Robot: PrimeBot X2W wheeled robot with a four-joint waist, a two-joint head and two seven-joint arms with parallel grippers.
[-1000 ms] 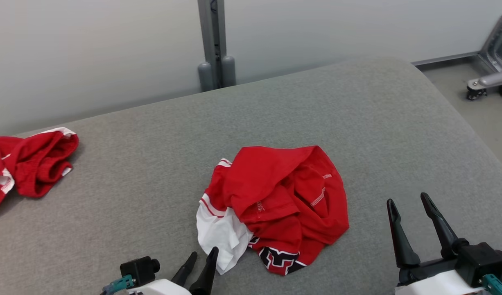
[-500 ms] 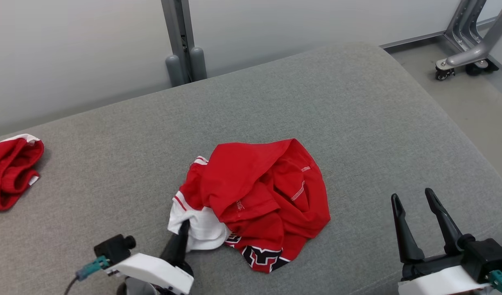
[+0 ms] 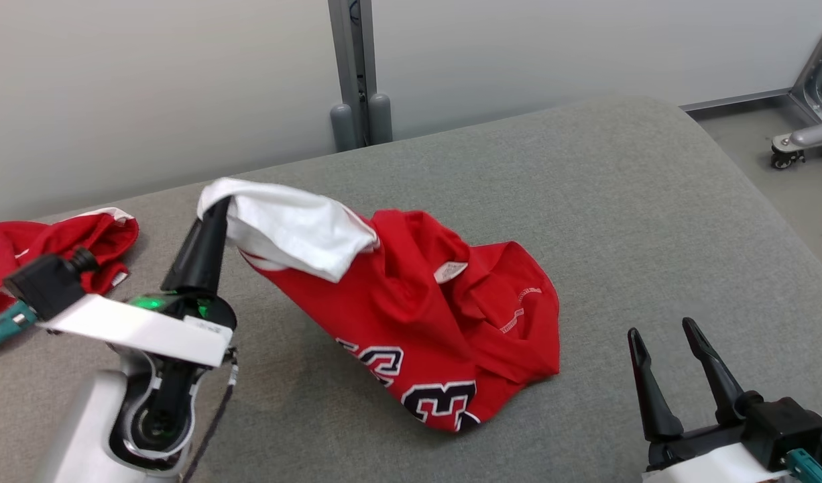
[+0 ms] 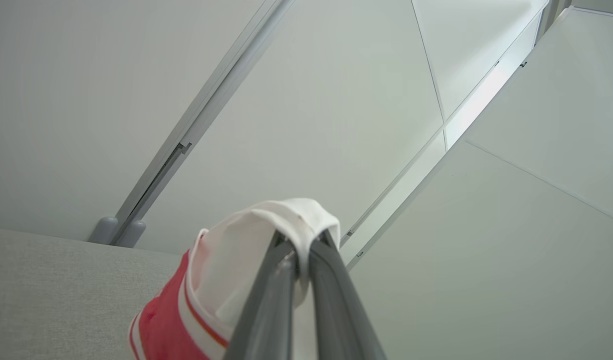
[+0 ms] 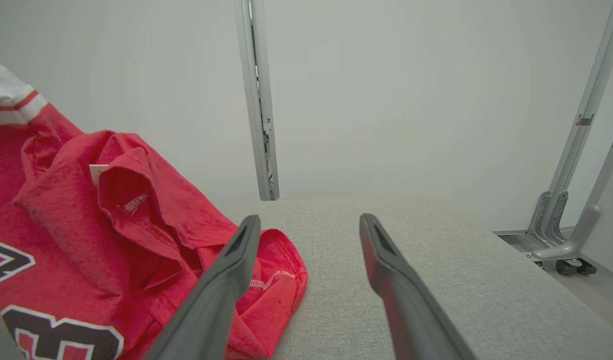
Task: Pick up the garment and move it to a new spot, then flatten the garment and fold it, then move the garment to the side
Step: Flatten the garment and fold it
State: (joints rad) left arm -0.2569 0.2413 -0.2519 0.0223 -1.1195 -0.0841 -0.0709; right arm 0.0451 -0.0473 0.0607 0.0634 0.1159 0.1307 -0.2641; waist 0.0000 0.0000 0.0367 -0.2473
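The garment (image 3: 438, 315) is a red jersey with white sleeve trim and black-and-white numbers. My left gripper (image 3: 218, 201) is shut on its white sleeve end and holds that end raised above the grey cushioned surface (image 3: 585, 201), while the jersey's lower part still rests on it. In the left wrist view the white cloth (image 4: 266, 235) drapes over my closed fingertips (image 4: 301, 245). My right gripper (image 3: 662, 329) stands open at the lower right, apart from the garment. The right wrist view shows the jersey (image 5: 111, 240) left of the spread fingers (image 5: 236, 270).
A second red garment (image 3: 62, 245) lies at the surface's far left edge. A grey post (image 3: 354, 74) stands against the pale wall behind. A wheeled metal frame (image 3: 806, 127) sits on the floor beyond the surface's right edge.
My left gripper shut on the white sleeve end and lifted it up and to the left, unfurling the jersey so its numbers show. The head camera shifted. The right gripper stayed put.
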